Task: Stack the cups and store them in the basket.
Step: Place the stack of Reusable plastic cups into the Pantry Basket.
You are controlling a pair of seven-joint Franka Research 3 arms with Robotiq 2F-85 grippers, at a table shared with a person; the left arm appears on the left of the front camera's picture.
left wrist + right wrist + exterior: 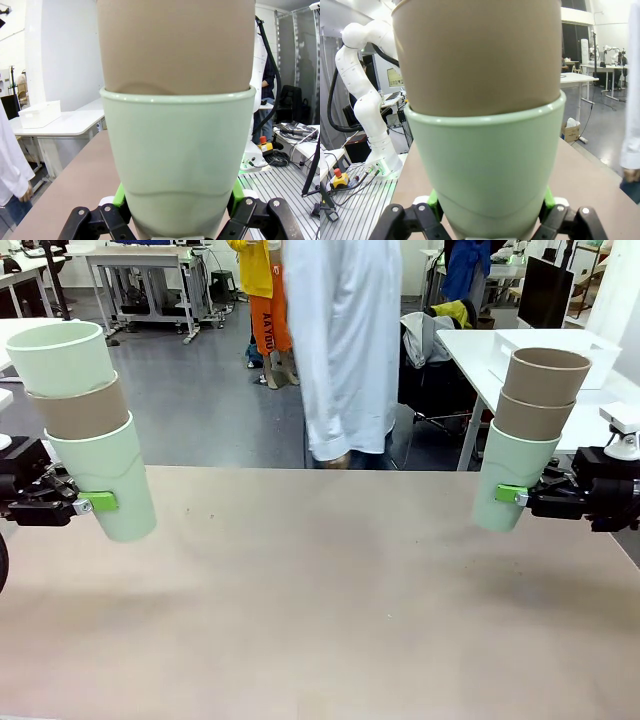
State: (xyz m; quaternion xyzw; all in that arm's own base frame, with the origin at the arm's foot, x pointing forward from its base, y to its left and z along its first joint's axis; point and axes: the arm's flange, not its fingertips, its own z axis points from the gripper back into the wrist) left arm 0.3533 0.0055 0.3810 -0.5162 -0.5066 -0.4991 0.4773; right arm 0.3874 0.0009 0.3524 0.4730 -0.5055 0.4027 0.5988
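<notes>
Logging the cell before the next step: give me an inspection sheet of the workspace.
Surface: brown table, a few small specks.
Job's things: left stack, mint-tan-mint upward; right stack, mint-tan-tan; both held off the table. White bin on a side table, perhaps the basket.
Clutter: nothing seen.
Tools: left tool shut on left stack's bottom cup; right tool shut on right stack's bottom cup.
Cables: black cables beside an arm base.
Surroundings: person in white coat at the far edge.
</notes>
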